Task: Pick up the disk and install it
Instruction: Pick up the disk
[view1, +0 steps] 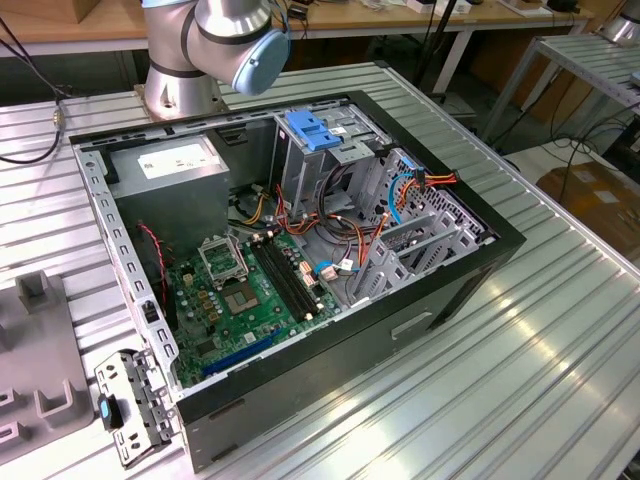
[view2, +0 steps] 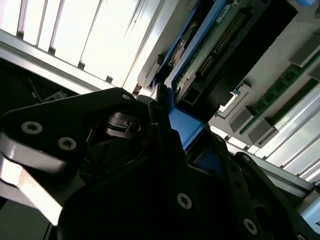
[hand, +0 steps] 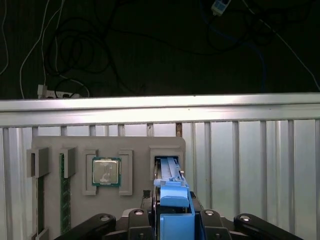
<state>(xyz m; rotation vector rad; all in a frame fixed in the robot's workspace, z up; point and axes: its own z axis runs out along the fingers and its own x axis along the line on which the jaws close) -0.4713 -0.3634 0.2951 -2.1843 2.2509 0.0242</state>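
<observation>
1 open computer case is laid on its side on the ribbed aluminium table in the exterior view. Its green circuit board and bare steel drive cage are exposed, so parts can be reached from above. A ridged blue plastic bracket sits on the cage, and a grey moulded tray is set at the exterior view's left of the case.

In the first wrist view the gripper is clamped on the disk. The disk is held edge-on, its smooth blue side rail pressed between the black fingers from both sides, probably because it is stored upright. Its far end meets a slot in the tray just beyond the fingertips; whether it is seated there or lifted clear cannot be told. A square processor chip is nested beside that slot.

In the second wrist view the disk's board and pin connector are shown ahead of the gripper, with memory sticks lying beyond.
</observation>
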